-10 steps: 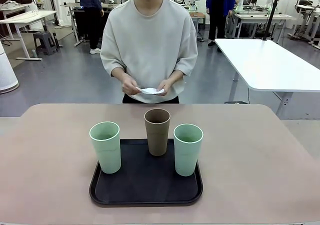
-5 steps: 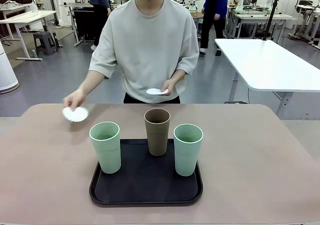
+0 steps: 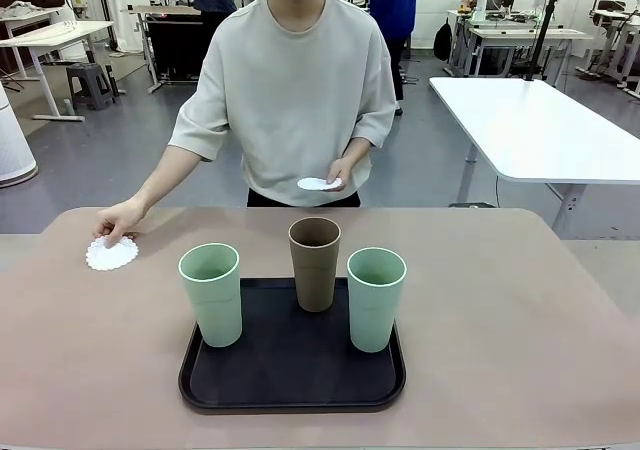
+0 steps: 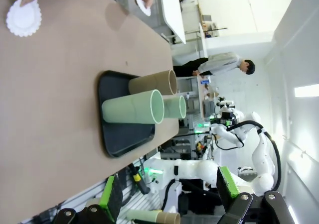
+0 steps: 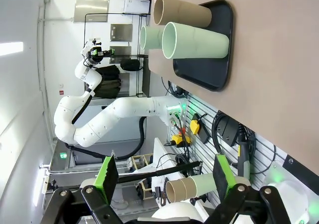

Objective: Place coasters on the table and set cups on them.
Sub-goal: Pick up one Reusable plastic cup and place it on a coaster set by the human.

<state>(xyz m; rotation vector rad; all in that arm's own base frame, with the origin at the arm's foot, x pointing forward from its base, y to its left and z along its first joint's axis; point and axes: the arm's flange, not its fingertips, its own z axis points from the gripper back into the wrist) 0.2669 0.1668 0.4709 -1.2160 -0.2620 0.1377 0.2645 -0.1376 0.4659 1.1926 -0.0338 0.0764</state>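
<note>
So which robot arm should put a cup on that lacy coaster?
Probably the left: the coaster lies far left on the table, nearest the left green cup, and the left claw is open.

From the front, the hand (image 3: 120, 220) covers the far edge of the coaster (image 3: 112, 255). The table (image 3: 520, 310) runs out of frame at its near edge and both sides. The other hand (image 3: 338, 175) holds another white coaster. On my left wrist camera the far green cup (image 4: 175, 107) sits mostly behind the near green cup (image 4: 130, 109). There the top edge cuts off all but the fingers over the coaster.
</note>
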